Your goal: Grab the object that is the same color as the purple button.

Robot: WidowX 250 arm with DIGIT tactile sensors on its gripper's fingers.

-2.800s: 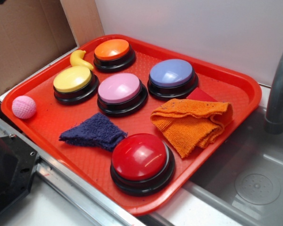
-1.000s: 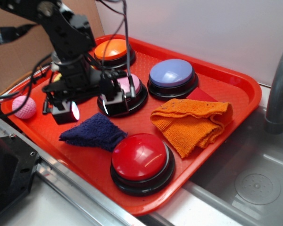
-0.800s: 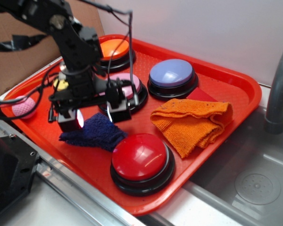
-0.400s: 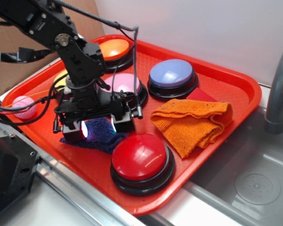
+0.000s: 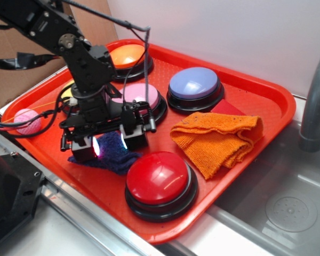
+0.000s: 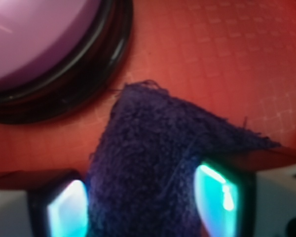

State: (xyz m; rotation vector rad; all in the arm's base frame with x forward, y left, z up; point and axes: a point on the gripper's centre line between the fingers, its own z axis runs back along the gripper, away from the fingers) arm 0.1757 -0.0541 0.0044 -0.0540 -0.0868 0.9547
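Observation:
The small navy-purple terry rag lies on the red tray between the pink button and the red button. My gripper is down on the rag, one finger on each side. In the wrist view the rag is bunched into a peak and fills the space between my two glowing pads, touching both. The gripper is shut on it. The periwinkle purple button stands at the tray's back, clear of the arm.
An orange knitted cloth lies to the right of the rag. An orange button is at the back. A pink ball is at the left rim. A steel sink and grey faucet are to the right. The pink button also shows in the wrist view.
The arm came in from the left, went down over the rag, and the fingers drew in onto it. The rag is now bunched between them.

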